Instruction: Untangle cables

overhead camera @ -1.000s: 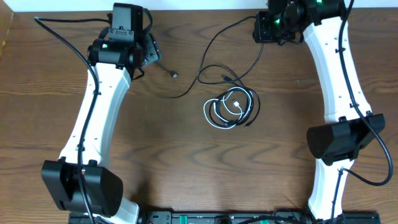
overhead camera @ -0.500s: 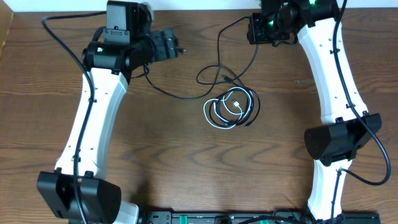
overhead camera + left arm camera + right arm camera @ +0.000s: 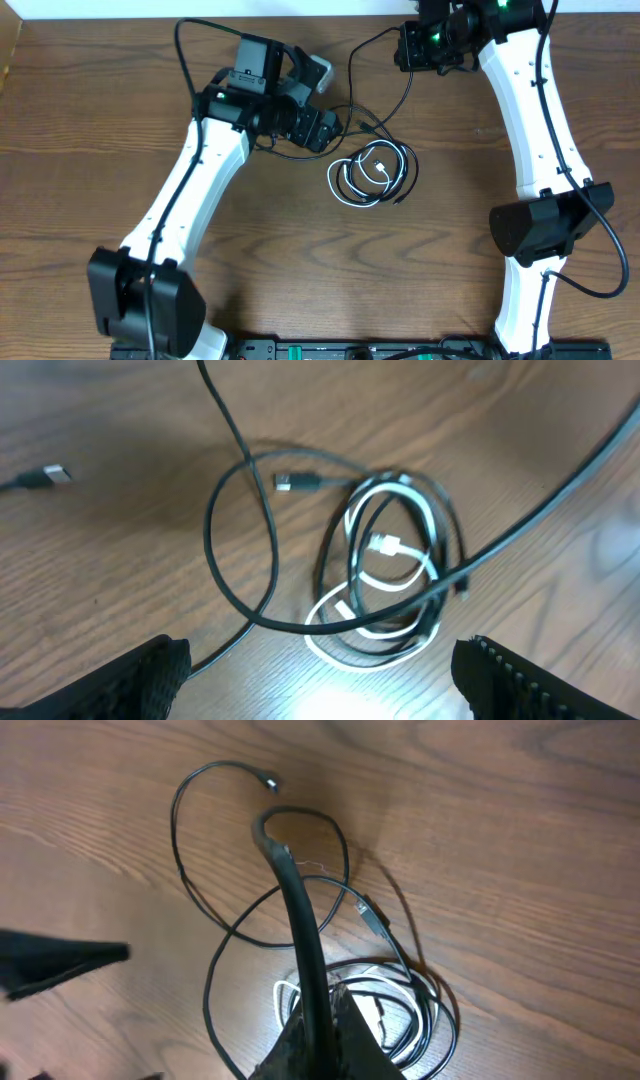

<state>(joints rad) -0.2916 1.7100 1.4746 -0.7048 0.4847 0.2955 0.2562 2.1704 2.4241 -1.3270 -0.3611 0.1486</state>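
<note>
Near the table's middle, the cables lie looped.

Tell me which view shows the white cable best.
Left wrist view: the white cable lies close, coil and plug plain. Overhead: whole but small. Right wrist: the right gripper, shut on a black cable, hides part.

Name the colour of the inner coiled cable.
The inner cable is white; clearest from left wrist.
</note>
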